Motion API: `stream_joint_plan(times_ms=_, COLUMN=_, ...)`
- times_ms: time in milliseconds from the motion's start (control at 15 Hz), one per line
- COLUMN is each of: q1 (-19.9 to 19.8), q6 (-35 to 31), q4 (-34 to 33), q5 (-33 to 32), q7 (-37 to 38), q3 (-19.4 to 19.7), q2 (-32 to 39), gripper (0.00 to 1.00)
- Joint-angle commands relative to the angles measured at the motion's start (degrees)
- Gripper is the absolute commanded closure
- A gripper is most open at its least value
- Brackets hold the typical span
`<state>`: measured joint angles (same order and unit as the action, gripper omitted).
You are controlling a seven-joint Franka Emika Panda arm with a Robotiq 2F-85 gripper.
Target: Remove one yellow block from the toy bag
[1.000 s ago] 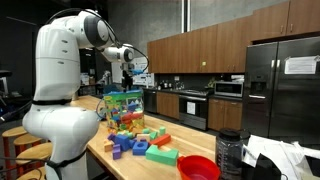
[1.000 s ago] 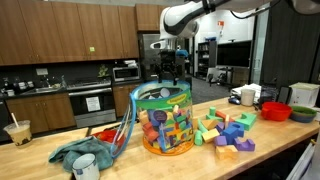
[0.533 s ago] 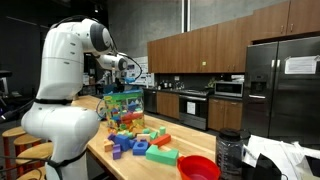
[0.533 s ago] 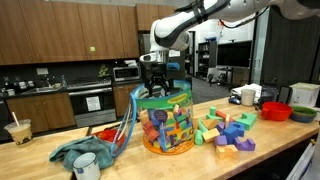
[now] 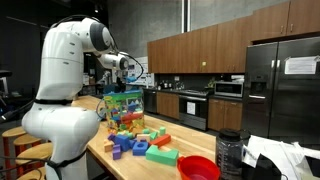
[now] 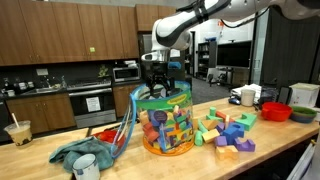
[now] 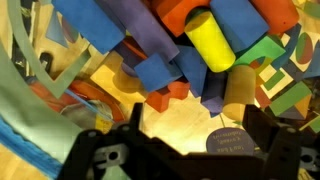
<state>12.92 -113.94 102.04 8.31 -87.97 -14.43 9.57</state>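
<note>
**Gripper at bag mouth — claw wide, nothing held**

Exterior view, robot in the foreground: the white arm (image 5: 65, 90) reaches over the wooden counter (image 5: 100, 152). The gripper (image 5: 126, 80) sits at the top edge of the toy bag (image 5: 125, 103). Loose blocks (image 5: 140, 140) lie beside the bag, and a red bowl (image 5: 198, 167) stands at the near end. The claw's spread cannot be read at this size.

Exterior view facing the bag: the gripper (image 6: 157, 85) points down at the open top of the toy bag (image 6: 166, 125), which stands upright and is packed with mixed blocks. No single yellow piece can be singled out here. A crumpled cloth (image 6: 80, 150) lies beside it.

Wrist view: the fingers (image 7: 100, 155) frame the lower edge, set wide apart with nothing between them. The yellow block (image 7: 210, 42) — a cylinder on its side — lies inside the bag among blue blocks (image 7: 160, 70), clear of both fingers.
</note>
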Motion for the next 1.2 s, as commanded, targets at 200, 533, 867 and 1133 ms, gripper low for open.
stream_joint_plan(times_ms=200, q1=-1.0, q6=-4.6, q4=5.0, q5=-0.9, q7=-0.9, q3=0.2, q2=1.9, gripper=0.0)
stream_joint_plan(times_ms=533, q1=-1.4, q6=-6.7, q4=6.8, q5=-2.3, q7=-0.3, q3=-0.1, q2=4.0, gripper=0.0)
stream_joint_plan(times_ms=867, q1=-1.7, q6=-2.8, q4=6.1, q5=-1.3, q7=-1.1, q3=-0.5, q2=3.9, gripper=0.0)
stream_joint_plan(times_ms=1133, q1=-1.4, q6=6.6, q4=3.3, q5=-0.3, q7=-0.6, q3=-1.1, q2=4.5, gripper=0.0)
